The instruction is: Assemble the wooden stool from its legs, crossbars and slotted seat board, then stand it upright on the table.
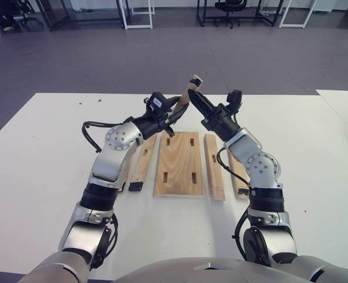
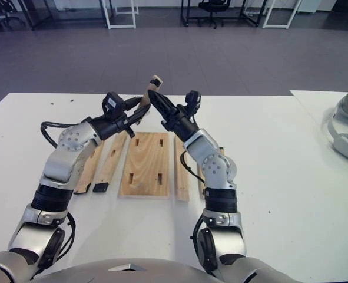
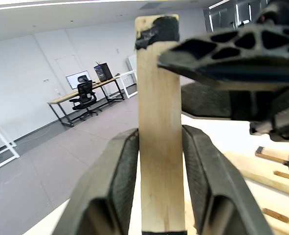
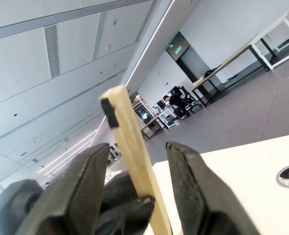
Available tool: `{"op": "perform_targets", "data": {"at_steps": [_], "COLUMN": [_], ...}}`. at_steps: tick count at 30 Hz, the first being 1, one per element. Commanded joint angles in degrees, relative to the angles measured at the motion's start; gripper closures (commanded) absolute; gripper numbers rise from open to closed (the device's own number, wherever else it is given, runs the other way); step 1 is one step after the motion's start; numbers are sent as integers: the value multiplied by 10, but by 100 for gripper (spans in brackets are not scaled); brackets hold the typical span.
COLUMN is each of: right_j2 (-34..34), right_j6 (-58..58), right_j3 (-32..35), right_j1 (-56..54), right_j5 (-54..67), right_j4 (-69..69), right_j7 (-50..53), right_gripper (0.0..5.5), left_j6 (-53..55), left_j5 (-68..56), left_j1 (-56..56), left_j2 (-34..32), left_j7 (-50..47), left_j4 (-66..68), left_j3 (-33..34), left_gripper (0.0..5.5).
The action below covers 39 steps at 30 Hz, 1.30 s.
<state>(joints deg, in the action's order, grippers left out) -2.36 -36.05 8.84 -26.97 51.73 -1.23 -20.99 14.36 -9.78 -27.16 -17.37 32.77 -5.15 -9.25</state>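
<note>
One bar is clamped in left claw; right claw is spread apart around its tip. Below both: one seat board, four loose bars on tabletop.

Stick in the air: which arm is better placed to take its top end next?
Right, probably. The left claw is shut on the stick low down, so it's busy; the right claw is open, straddling the upper part.
</note>
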Motion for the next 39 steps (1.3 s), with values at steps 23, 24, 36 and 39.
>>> {"op": "perform_targets", "data": {"at_steps": [23, 24, 36, 39], "right_j2": [3, 0, 45, 78], "right_j6": [66, 69, 63, 73], "right_j3": [69, 66, 17, -33], "right_j1": [252, 251, 267, 271], "right_j5": [-83, -86, -181, -250], "right_j4": [-140, -134, -98, -91], "right_j7": [145, 149, 170, 167], "right_gripper": [509, 509, 509, 509], "left_j6": [1, -1, 3, 0], "left_j5": [14, 14, 10, 12], "left_j1": [112, 114, 117, 114], "left_j2": [9, 12, 16, 17], "left_j7": [-79, -84, -95, -99], "left_j4": [-26, -25, -28, -28], "left_j3": [76, 79, 88, 92], "left_gripper": [249, 249, 249, 249]}}
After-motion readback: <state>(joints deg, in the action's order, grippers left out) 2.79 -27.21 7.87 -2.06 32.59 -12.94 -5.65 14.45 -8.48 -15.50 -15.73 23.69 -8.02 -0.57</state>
